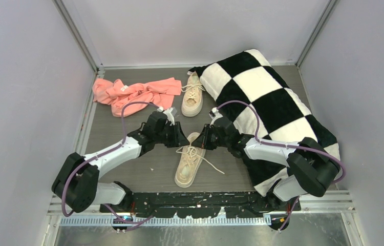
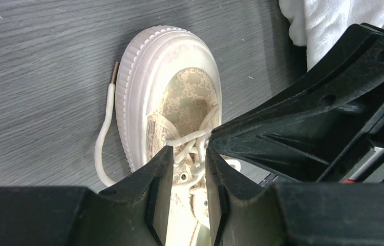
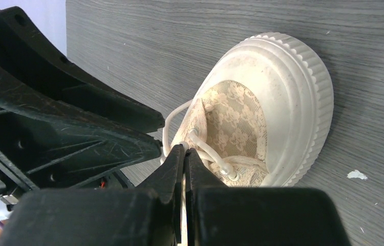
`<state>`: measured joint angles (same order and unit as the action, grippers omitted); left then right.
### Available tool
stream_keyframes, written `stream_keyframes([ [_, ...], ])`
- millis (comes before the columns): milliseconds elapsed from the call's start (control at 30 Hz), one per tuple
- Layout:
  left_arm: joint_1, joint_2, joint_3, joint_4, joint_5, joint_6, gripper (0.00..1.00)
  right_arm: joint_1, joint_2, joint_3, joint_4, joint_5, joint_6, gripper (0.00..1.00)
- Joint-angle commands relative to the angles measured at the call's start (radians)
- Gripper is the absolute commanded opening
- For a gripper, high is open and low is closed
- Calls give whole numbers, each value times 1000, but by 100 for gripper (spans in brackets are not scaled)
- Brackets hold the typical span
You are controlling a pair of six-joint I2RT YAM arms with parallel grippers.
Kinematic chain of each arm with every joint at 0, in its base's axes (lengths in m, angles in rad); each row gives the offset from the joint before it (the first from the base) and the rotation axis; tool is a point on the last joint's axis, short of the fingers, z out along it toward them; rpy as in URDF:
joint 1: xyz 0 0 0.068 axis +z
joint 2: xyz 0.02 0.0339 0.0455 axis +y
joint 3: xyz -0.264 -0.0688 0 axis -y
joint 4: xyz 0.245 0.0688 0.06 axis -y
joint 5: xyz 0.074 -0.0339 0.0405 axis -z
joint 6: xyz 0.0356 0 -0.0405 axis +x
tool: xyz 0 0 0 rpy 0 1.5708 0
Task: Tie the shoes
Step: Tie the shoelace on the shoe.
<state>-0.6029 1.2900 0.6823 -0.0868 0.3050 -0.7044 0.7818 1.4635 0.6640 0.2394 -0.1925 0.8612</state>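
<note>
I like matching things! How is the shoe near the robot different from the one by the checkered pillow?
The near shoe lies between the left gripper and right gripper, a lace trailing across the table; the far shoe lies unattended beside the checkered pillow, laces gathered on top. Both are beige sneakers with pale soles.

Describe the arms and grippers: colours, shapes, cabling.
The left arm and right arm have white link shells and black joint housings, with a purple cable looping along each. The left gripper and right gripper are black plastic, each with two wedge-shaped fingers, visibly scuffed.
</note>
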Motion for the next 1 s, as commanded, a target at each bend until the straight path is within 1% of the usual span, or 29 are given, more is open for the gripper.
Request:
stream_keyframes([
  [0, -4, 27, 28, 60, 14, -9, 31, 0, -38, 35, 36, 14, -21, 0],
  [100, -4, 60, 33, 54, 66, 6, 29, 0, -35, 38, 38, 13, -20, 1],
  [200, -4, 54, 15, 61, 99, 9, 27, -1, -38, 41, 35, 15, -21, 1],
  [333, -4, 7, -4, 54, 100, 16, 27, 0, -36, 41, 36, 19, -22, 1],
  [467, -3, -5, 0, 49, 109, 25, 29, -1, -31, 46, 42, 16, -21, 1],
  [533, -4, 2, 7, 57, 130, 30, 30, 0, -29, 47, 47, 15, -21, 0],
  [700, -3, 44, 22, 67, 171, 42, 31, 0, -33, 53, 56, 12, -20, 0],
  [933, -4, 59, 13, 83, 161, 33, 28, -1, -33, 52, 60, 8, -21, 0],
  [967, -4, 58, 9, 107, 161, 31, 27, -1, -33, 52, 59, 8, -21, 1],
])
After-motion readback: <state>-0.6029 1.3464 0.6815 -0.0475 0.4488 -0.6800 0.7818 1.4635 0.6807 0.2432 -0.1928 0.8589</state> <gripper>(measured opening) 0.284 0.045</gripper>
